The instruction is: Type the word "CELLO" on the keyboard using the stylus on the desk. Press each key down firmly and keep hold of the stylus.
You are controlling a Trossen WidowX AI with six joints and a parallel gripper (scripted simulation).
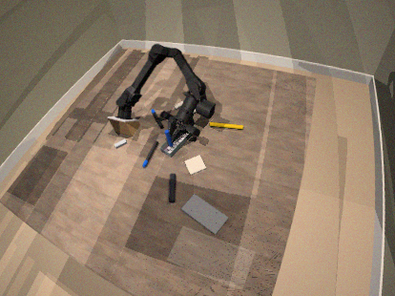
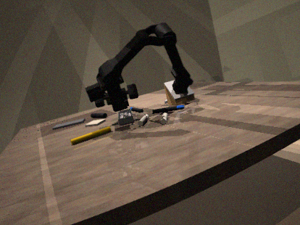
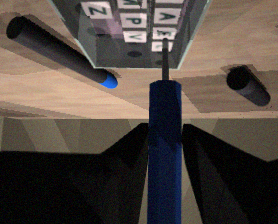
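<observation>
The tool [image 1: 180, 131] [image 2: 117, 105] [image 3: 164, 131] grips the blue stylus [image 1: 168, 138] [image 3: 165, 150]. Its tip points to twelve o'clock in the wrist view, over the near end of the keyboard [image 1: 170, 152] [image 2: 125, 120] [image 3: 127, 61]. I think it is typing; next it must line up, then push down. The brown table [image 1: 229, 160] [image 2: 145, 165] [image 3: 130, 97] has light patches; the walls [image 1: 210, 8] [image 2: 54, 53] look dull green.

Wood-grained counter [image 1: 229, 170] [image 2: 152, 154] [image 3: 130, 102] in brown and tan, crossed by lighter stripes and darker rectangular patches, with a pale raised border along its far edge and round both far corners in the top view. Behind it, drab olive-grey walls [image 1: 267, 12] [image 2: 47, 49] carry broad, faint bands. The light is dim, and a dark band follows the counter's near edge in the exterior view.
</observation>
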